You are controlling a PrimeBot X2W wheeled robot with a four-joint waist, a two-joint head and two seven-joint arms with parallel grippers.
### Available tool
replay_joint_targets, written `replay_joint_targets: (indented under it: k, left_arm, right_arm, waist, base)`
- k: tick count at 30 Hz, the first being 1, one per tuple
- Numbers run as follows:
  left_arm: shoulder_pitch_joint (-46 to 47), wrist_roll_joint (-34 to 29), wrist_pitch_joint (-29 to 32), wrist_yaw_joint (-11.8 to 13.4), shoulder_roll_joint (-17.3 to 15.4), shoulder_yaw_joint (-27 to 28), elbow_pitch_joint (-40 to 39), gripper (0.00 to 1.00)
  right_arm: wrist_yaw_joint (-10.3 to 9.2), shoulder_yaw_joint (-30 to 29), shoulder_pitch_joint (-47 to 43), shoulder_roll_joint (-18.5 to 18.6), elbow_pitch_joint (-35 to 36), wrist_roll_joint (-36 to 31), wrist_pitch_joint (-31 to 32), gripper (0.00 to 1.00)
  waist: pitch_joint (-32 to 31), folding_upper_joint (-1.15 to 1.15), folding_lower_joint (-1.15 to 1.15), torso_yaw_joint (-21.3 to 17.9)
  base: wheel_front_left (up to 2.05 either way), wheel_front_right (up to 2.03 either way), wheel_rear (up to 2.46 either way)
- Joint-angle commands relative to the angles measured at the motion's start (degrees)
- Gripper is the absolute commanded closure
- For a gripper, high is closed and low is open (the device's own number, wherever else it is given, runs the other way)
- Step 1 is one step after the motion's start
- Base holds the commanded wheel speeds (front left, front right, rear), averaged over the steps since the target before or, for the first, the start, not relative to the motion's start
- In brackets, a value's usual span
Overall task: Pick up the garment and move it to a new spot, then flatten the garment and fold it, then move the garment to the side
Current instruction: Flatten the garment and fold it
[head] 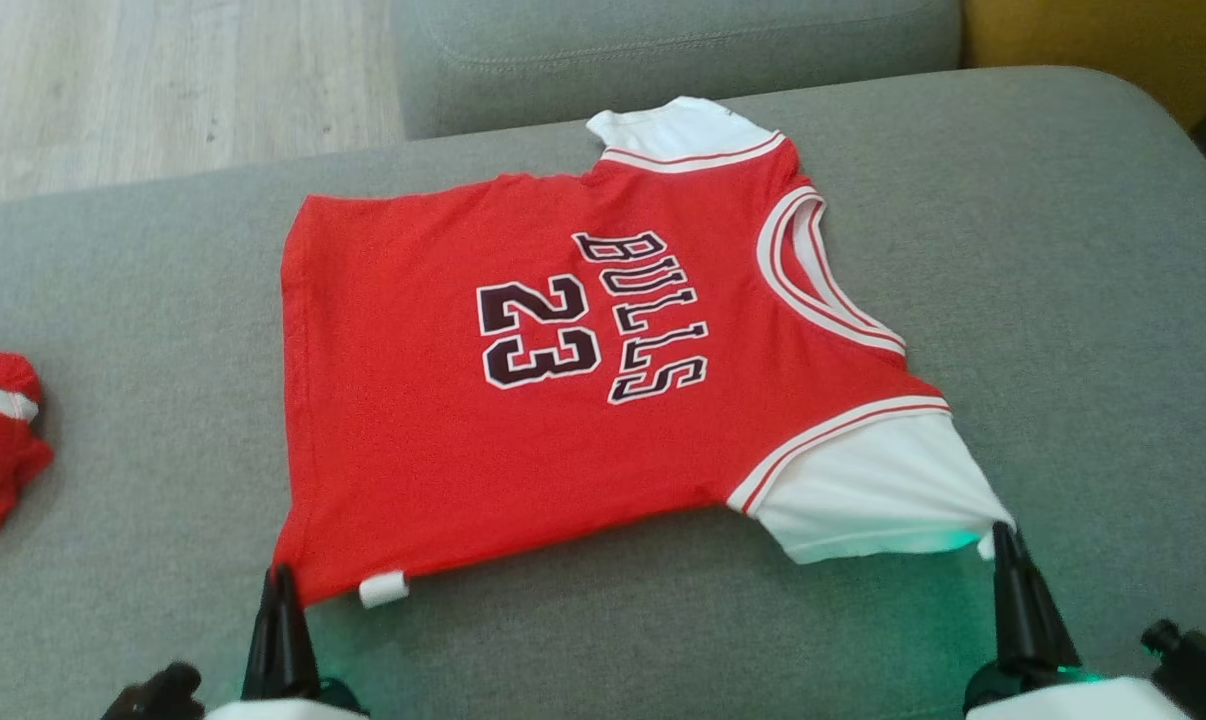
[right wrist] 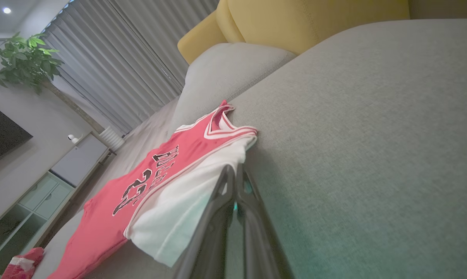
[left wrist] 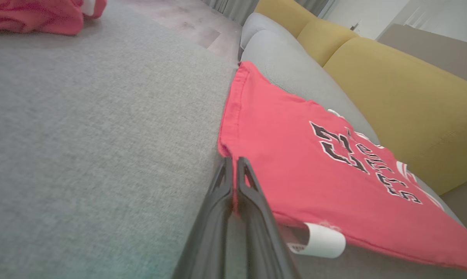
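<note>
Red jersey point(head: 413, 450) pinched by L claw point(head: 281, 578), R claw point(head: 1006, 535).

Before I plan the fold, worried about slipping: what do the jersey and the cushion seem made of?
Jersey: soft matte knit, perhaps cotton; it lies limp with a stitched hem. Cushion: grey woven upholstery, matte; its heathered weave shows in the left wrist view.

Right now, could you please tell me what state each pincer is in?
Left pincer: closed, pinching a hem corner of the jersey.
Right pincer: closed on the jersey's white sleeve corner.
</note>
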State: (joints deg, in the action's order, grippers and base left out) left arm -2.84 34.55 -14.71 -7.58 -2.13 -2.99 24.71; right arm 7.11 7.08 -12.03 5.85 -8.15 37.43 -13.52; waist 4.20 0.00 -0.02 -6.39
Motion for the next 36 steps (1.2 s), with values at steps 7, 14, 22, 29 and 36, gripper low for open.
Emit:
replay_joint_targets:
  k: [7, 14, 22, 29, 36]
  left_arm:
    - [6.9, 1.7, -0.3, 0.2, -0.8, -0.6, -4.2, 1.0]
    - [14.7, 3.2, -0.3, 2.0, -0.8, -2.6, -1.7, 1.0]
    - [22.7, 3.7, -0.3, 4.3, -0.8, -5.1, 3.4, 1.0]
    - [26.8, 4.5, -0.3, 5.3, -0.8, -5.6, 5.9, 1.0]
    - [30.6, 4.2, -0.3, 6.9, -0.8, -6.0, 8.0, 1.0]
  right_arm:
    - [0.37, -0.6, 8.7, -0.6, 2.6, 0.8, 1.1, 1.0]
    - [0.37, -1.3, 20.9, -1.1, -3.0, -0.1, 3.9, 1.0]
    - [0.37, -2.6, 33.0, -0.4, -12.5, -2.0, 4.3, 1.0]
    - [0.37, -2.3, 39.0, -0.2, -19.2, -3.6, 2.8, 1.0]
    - [0.37, -3.5, 44.5, -0.2, -26.2, -6.5, 0.2, 1.0]
  waist:
    - [3.0, 0.0, 0.02, 1.5]
    - [7.0, 0.0, 0.02, 3.3]
    - [11.8, 0.0, 0.02, 5.2]
    - [14.0, 0.0, 0.02, 6.1]
    - [15.1, 0.0, 0.02, 6.6]
  base:
    - [0.0, 0.0, 0.0]
    - [0.0, 0.0, 0.0]
    - [0.0, 0.0, 0.0]
    - [0.0, 0.0, 0.0]
    - [0.0, 0.0, 0.0]
